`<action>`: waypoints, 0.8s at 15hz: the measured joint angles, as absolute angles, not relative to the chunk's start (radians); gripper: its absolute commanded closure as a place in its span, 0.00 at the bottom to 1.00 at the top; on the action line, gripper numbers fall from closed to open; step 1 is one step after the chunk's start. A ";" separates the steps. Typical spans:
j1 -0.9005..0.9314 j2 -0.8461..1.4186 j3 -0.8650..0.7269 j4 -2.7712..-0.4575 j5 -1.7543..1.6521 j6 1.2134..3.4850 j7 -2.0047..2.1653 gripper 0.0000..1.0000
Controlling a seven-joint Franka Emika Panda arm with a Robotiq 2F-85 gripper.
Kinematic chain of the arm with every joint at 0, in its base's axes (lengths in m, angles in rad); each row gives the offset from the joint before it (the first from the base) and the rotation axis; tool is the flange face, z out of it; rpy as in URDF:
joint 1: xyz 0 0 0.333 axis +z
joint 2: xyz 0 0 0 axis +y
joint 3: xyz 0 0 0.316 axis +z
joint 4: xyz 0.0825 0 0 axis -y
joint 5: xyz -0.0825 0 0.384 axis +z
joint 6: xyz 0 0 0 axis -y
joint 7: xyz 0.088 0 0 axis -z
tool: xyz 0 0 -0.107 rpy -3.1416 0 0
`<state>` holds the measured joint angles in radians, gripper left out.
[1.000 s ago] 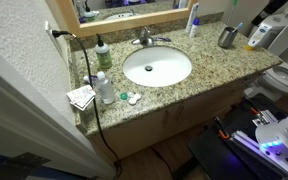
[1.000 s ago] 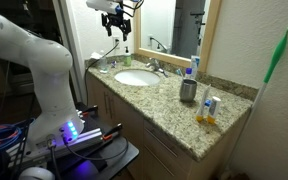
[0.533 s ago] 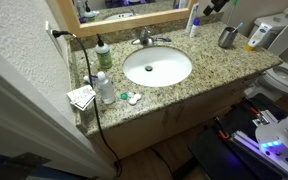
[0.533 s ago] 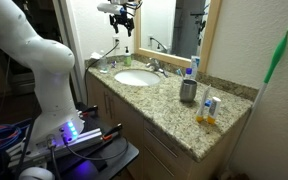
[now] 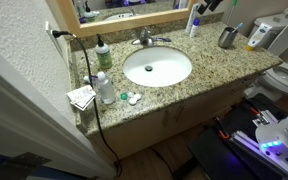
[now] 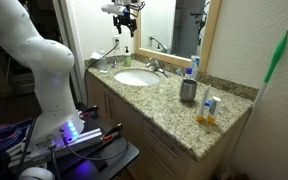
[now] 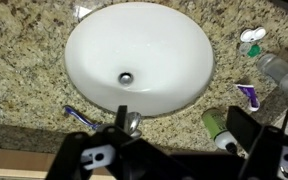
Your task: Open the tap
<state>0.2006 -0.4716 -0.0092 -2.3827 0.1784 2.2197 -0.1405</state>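
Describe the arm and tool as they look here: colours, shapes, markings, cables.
Arm: glossy white, with thick rounded segments and bulging joints. A blue-violet light glows near its base. Tool: black, angular, far slimmer than the arm links. In the wrist view its two black fingers look flat, and the body carries pale marks too blurred to read. Cables along the arm: too small to tell.

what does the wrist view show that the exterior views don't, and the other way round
Only the wrist view: the drain close up from above, and a purple tube by the clear bottle. Only the exterior views: the grey metal cup, the mirror, and the white arm with the open gripper high above the counter. Both: the white basin, the tap and the green soap bottle.
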 measured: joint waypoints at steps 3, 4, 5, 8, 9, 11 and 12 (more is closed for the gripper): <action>0.198 -0.387 0.004 -2.355 0.179 2.227 -0.090 0.00; 0.197 -0.342 0.013 -2.330 0.177 2.231 -0.068 0.00; 0.194 -0.296 0.023 -2.300 0.170 2.234 -0.043 0.00; 0.182 -0.155 0.056 -2.177 0.132 2.267 0.044 0.00; 0.177 -0.116 0.065 -2.134 0.101 2.287 0.083 0.00; 0.170 -0.069 0.073 -2.071 0.059 2.315 0.158 0.00; 0.169 -0.066 0.073 -2.063 0.058 2.315 0.163 0.00</action>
<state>0.1693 -0.0658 0.0734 -2.0631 0.0585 2.3153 0.1634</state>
